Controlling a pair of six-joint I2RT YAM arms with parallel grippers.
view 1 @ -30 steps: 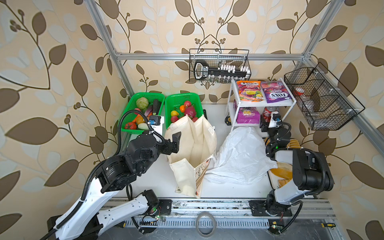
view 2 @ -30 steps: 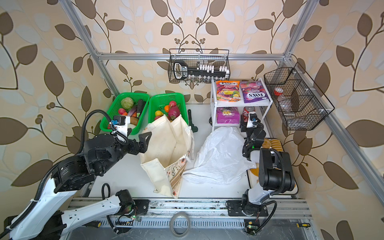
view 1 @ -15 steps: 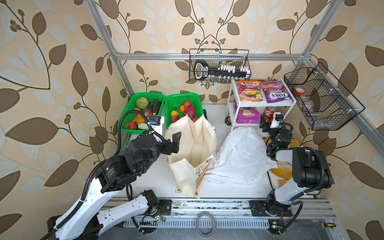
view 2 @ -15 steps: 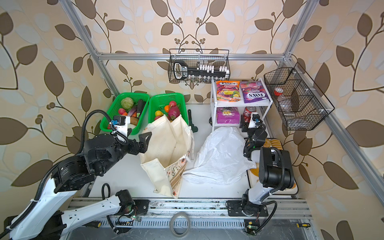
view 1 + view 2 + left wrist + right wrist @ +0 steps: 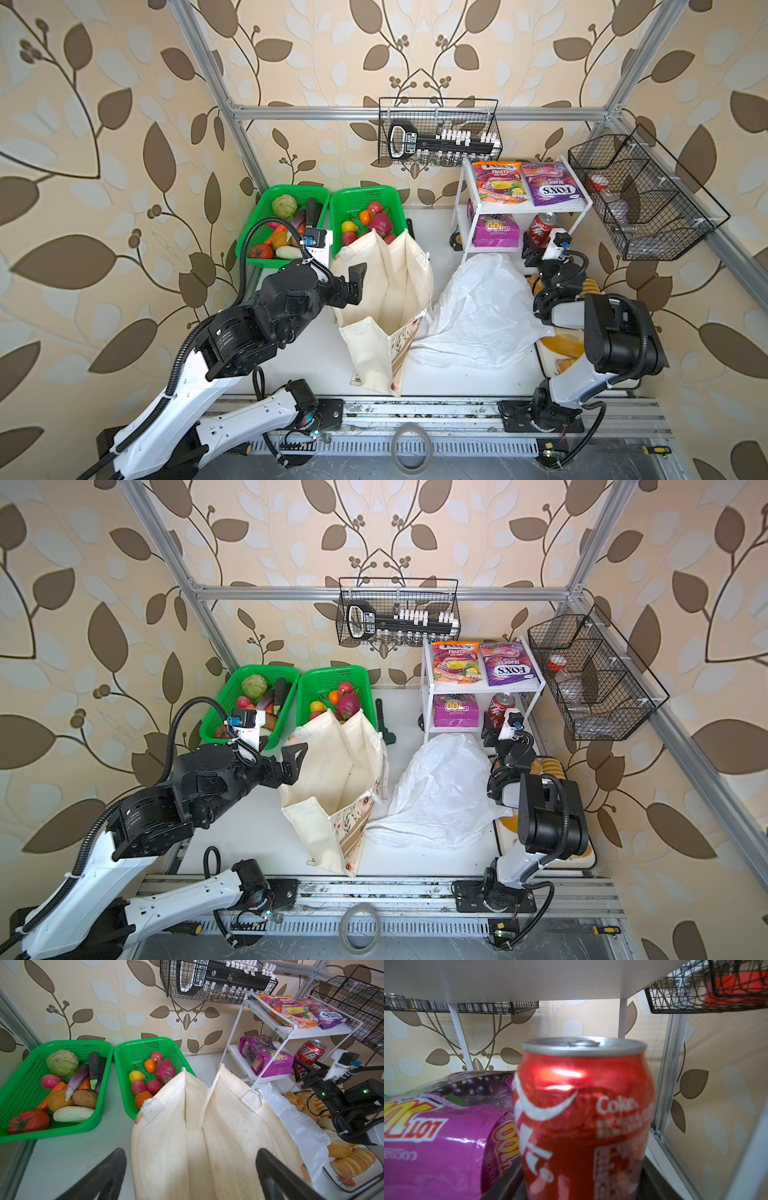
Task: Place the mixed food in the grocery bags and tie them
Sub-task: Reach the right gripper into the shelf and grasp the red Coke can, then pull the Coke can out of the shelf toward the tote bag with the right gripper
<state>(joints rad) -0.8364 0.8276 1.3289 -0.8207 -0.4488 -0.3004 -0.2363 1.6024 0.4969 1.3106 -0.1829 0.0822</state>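
One purple packet point(image 5: 436, 1136) just beside soda can point(image 5: 583, 1115)

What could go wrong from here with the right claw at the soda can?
The right claw flanks the can under the shelf board; lifting straight up could knock it there. The purple packet lies close beside the can, so a finger might snag it. The plastic bag lies collapsed, so a dropped can may land on top.
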